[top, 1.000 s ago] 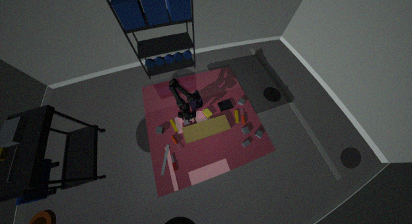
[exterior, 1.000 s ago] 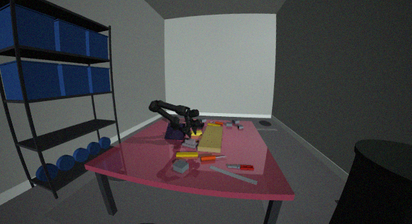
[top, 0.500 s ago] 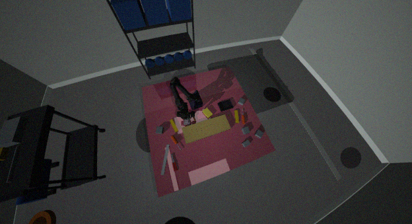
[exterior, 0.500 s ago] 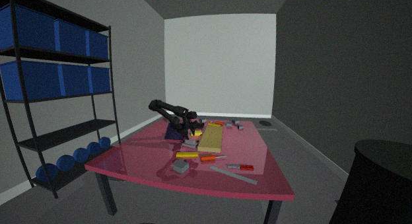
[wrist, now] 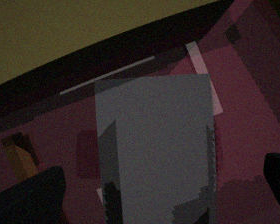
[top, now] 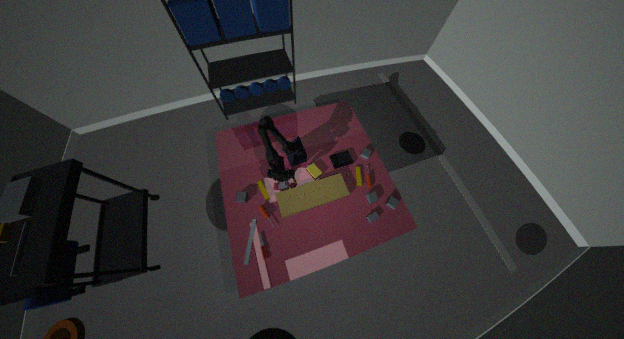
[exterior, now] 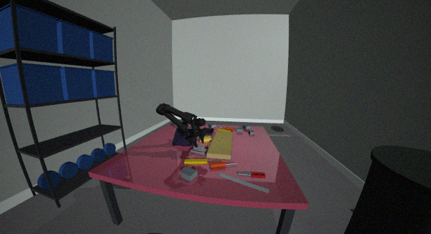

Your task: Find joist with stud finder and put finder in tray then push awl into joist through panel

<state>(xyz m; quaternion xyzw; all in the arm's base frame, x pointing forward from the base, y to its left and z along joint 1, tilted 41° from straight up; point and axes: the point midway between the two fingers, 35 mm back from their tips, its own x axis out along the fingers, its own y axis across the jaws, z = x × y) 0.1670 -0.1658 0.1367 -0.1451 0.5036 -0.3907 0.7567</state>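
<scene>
The yellowish floor panel (top: 320,193) (exterior: 222,143) (wrist: 51,35) lies in mid-table. My gripper (top: 283,178) (exterior: 203,139) (wrist: 164,167) is open beside its left end, as the top camera sees it. A grey block-like thing (top: 283,185) (exterior: 198,150) (wrist: 156,115) lies below, centred between the spread fingers in the wrist view and not held. It may be the stud finder; a yellow block (top: 314,170) (exterior: 206,139) also lies near. The black tray (top: 341,159) is farther right. Orange-handled tools with thin shafts (top: 265,212) (exterior: 217,166) (top: 369,180) lie at both ends; I cannot tell which is the awl.
Yellow bars (top: 263,190) (exterior: 195,161) (top: 358,177) lie near both panel ends. Several grey blocks (top: 242,197) (exterior: 188,174) (top: 371,197) are scattered about. A red-handled tool (top: 265,251) (exterior: 258,174) and a grey strip (top: 250,243) (exterior: 244,183) lie at the left.
</scene>
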